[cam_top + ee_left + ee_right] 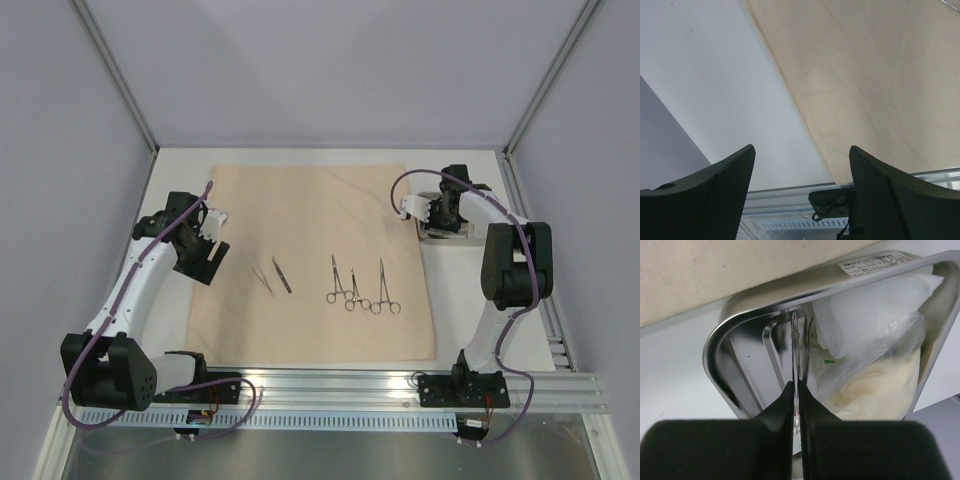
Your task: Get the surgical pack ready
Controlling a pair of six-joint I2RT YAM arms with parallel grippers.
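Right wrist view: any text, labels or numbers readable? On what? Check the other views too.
White label at the far rim of the tray: barcode-like strip and small print, too blurred to read.
Top and left wrist views: no text.

- The white table (715,75) lies bare under my left gripper (801,148), on the left-hand side of its fingers.
- The tan cloth sheet (320,215) lies flat on the table between my two grippers. Its edge runs slantwise under my left gripper, with cloth on the right-hand side of the fingers.
- The steel tray (710,347) sits on the table right under my right gripper (796,386), just beside the sheet's edge, with bare table showing between them left of the fingers.
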